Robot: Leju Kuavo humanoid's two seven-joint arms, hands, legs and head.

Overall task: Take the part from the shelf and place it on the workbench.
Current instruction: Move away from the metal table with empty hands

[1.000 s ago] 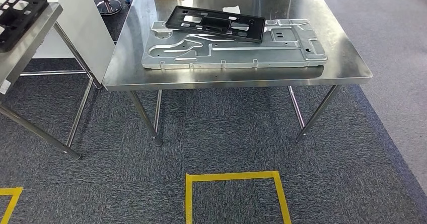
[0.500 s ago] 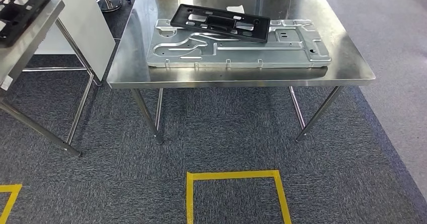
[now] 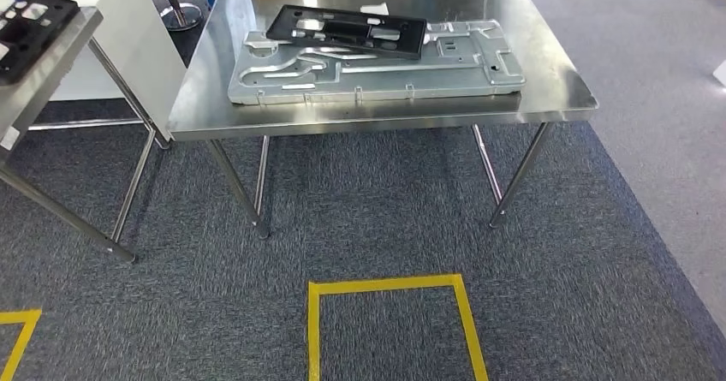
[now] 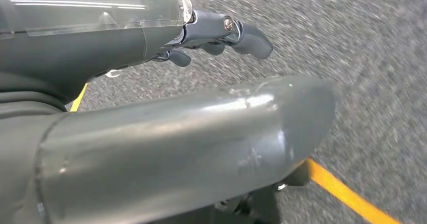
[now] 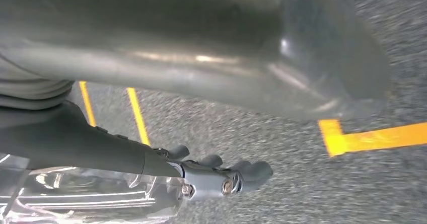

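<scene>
Black part: a flat black plastic frame (image 3: 347, 31) with several cut-out windows lies on the tabletop, toward the far edge; it rests on top of the metal panel, slightly turned against it, its left end near the far left corner of the panel
Metal panel: a big stamped sheet-metal plate (image 3: 372, 68) in silver-grey, with pressed ribs and small holes, lies flat on the tabletop; its near long side is close to the near edge and has small tabs standing up
Tabletop: the stainless steel workbench surface (image 3: 556, 86) is shiny and stands on thin metal legs over grey carpet
Shelf: at the left border of the head view a second steel surface (image 3: 60, 68) on slanted legs carries another black frame (image 3: 30, 26), cut by the picture's border
Floor: grey carpet (image 3: 385, 218) with a yellow tape square (image 3: 389, 285) in front of the workbench, and one more yellow corner at the lower left
White panel: a white board (image 3: 120, 30) stands between the shelf and the workbench
Left hand: in the left wrist view the left hand (image 4: 221, 35) hangs over the carpet, holding nothing, its dark fingers (image 4: 252, 40) loosely apart, released
Right hand: in the right wrist view the right hand (image 5: 221, 176) is also over the carpet near yellow tape lines, empty, fingers (image 5: 254, 171) spread a little, released
</scene>
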